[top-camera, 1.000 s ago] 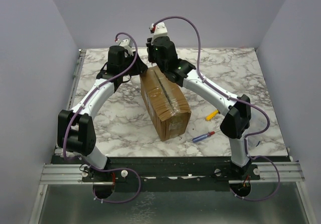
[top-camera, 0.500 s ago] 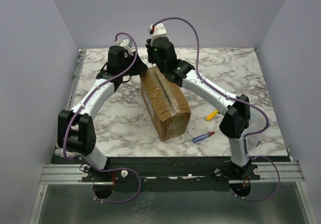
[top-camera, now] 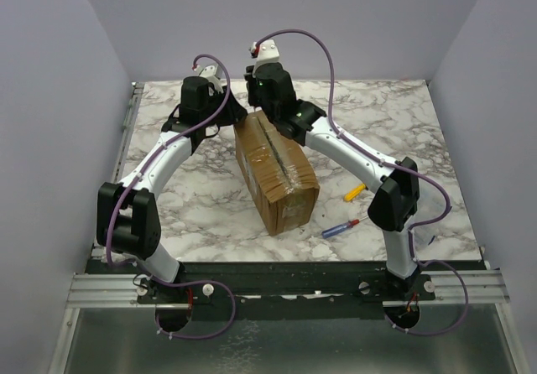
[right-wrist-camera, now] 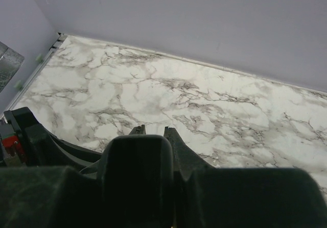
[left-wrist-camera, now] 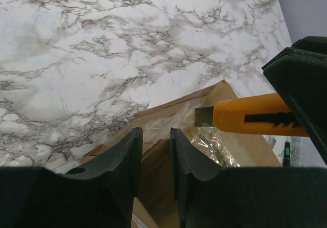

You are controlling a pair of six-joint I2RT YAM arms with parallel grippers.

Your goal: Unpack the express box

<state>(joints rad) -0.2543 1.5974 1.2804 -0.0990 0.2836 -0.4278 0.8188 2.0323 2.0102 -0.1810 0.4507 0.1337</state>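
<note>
Pale lavender walls [top-camera: 50, 97] close in three sides of a white marble-patterned table [top-camera: 193, 202] veined in grey. The express box [top-camera: 277, 173] lies near the middle of that table, between the two arms. It is a brown carton set at a slant, with one end toward the near edge and the other toward the back wall. Glossy tape [left-wrist-camera: 217, 147] runs along its top seam.

Both arms reach inward and meet over the box's far end. The left gripper [left-wrist-camera: 154, 136] hangs at the far left corner of the carton with its fingers [left-wrist-camera: 120, 159] only narrowly apart. Cardboard shows in the slot between them, but I cannot tell whether they pinch it.

The right gripper [right-wrist-camera: 153, 131] is closed on an orange utility knife [left-wrist-camera: 255, 118], seen from the left wrist view. The knife's short grey blade [left-wrist-camera: 203, 116] points at the far edge of the box top, just beside the tape. Whether the blade touches the cardboard is not clear.

On the bare marble right of the box, well apart from both grippers, lie a yellow-handled tool [top-camera: 354, 192] and a screwdriver [top-camera: 340, 228] with a blue and red handle.
</note>
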